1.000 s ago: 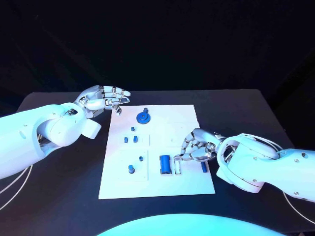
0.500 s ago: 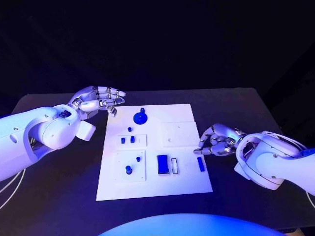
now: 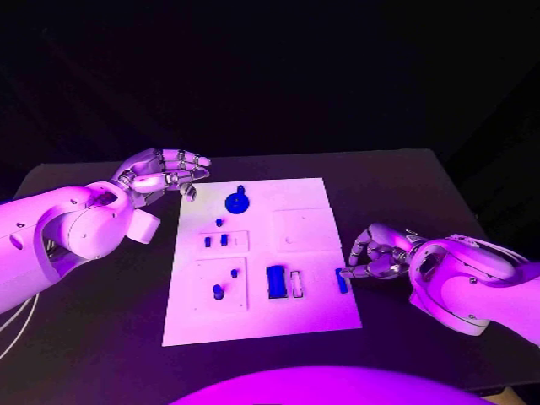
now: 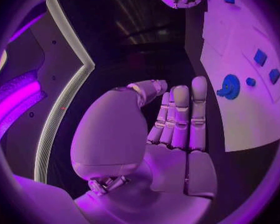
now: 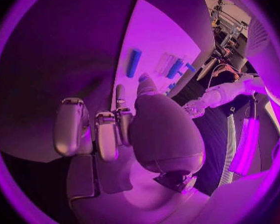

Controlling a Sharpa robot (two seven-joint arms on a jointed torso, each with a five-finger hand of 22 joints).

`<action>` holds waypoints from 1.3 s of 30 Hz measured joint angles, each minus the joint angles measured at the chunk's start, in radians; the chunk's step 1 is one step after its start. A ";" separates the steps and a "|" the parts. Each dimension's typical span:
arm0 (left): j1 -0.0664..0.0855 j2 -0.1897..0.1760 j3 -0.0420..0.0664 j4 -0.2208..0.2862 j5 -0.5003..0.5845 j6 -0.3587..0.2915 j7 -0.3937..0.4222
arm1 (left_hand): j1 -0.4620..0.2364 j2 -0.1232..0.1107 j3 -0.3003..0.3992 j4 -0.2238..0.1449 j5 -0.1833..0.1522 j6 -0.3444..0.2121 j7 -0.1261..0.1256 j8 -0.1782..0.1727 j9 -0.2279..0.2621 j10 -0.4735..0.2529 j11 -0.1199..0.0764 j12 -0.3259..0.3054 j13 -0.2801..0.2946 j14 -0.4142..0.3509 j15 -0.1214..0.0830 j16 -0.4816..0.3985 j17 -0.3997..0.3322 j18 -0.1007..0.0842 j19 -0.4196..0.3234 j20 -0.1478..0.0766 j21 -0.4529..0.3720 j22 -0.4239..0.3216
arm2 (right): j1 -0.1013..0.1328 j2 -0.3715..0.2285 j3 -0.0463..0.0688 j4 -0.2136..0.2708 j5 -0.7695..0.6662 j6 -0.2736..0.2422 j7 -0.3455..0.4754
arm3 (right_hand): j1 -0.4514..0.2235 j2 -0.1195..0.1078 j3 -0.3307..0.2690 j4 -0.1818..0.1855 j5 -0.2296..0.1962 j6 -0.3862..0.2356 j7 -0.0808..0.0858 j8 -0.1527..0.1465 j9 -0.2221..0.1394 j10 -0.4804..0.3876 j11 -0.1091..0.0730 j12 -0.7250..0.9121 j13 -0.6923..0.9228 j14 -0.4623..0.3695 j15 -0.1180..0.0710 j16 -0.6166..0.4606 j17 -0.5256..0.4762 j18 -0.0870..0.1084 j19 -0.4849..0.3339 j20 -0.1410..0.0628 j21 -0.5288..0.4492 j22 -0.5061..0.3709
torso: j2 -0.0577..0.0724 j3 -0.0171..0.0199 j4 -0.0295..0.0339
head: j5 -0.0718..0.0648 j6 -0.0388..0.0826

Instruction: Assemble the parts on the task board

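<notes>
The white task board (image 3: 306, 224) lies mid-table. Standing or lying on it are a round blue knob (image 3: 237, 201), several small blue pieces (image 3: 224, 240), a blue block (image 3: 276, 280) and a slim blue bar (image 3: 341, 280) by its right edge. My right hand (image 3: 375, 251) sits at that edge with fingers curled in, its tips just beside the bar and nothing held. My left hand (image 3: 163, 173) hovers off the board's far left corner, loosely bent and empty. The left wrist view shows its fingers (image 4: 177, 117) held straight beside the board (image 4: 239, 109) and the knob (image 4: 230, 86).
A pale bar (image 3: 298, 283) lies next to the blue block. Bare black table (image 3: 404, 181) surrounds the board on all sides. In the right wrist view the board (image 5: 159, 35) and the blue bar (image 5: 134, 62) lie beyond my curled fingers (image 5: 105, 134).
My right hand has drawn back from over the board's lower middle to its right edge. The left hand has held its place. The parts lie as before.
</notes>
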 measured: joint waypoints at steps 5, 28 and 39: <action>0.000 0.000 0.000 -0.001 0.000 0.000 0.001 | 0.000 0.000 0.000 0.000 0.000 0.000 0.000 0.000 0.000 0.000 0.000 0.000 0.000 0.000 0.000 0.000 0.000 0.000 0.000 0.000 0.000 0.000 | -0.021 0.018 -0.001 -0.005 -0.014 0.013 -0.008 | -0.005 0.004 -0.007 -0.001 0.000 0.007 0.000 0.004 0.001 0.000 0.000 0.000 0.000 0.000 0.000 0.000 0.000 0.000 0.000 0.000 0.000 0.000 | 0.001 0.0002 0.0007 | 0.000 -0.001; -0.001 -0.001 -0.002 -0.003 0.000 0.001 0.000 | 0.000 0.000 0.000 0.000 0.000 0.000 0.000 0.000 0.000 0.000 0.000 0.000 0.000 0.000 0.000 0.000 0.000 0.000 0.000 0.000 0.000 0.000 | -0.045 0.089 0.005 -0.057 -0.057 0.034 -0.014 | 0.061 0.022 0.009 -0.011 0.000 0.034 -0.017 0.023 0.119 0.004 -0.015 0.005 0.005 0.002 -0.015 0.000 0.000 0.000 -0.002 -0.010 0.008 0.000 | 0.001 -0.0011 0.0019 | 0.011 -0.009; -0.001 -0.001 -0.003 -0.004 0.000 0.001 0.000 | 0.000 0.000 0.000 0.000 0.000 0.000 0.000 0.000 0.000 0.000 0.000 0.000 0.000 0.000 0.000 0.000 0.000 0.000 0.000 0.000 0.000 0.000 | -0.048 0.127 0.011 -0.073 -0.094 0.041 -0.001 | 0.175 -0.078 0.221 0.074 0.003 0.053 -0.024 -0.012 0.150 0.013 -0.030 -0.012 -0.006 0.000 -0.023 0.000 0.001 0.000 -0.002 -0.017 0.008 0.000 | 0.000 -0.0011 0.0016 | 0.017 -0.011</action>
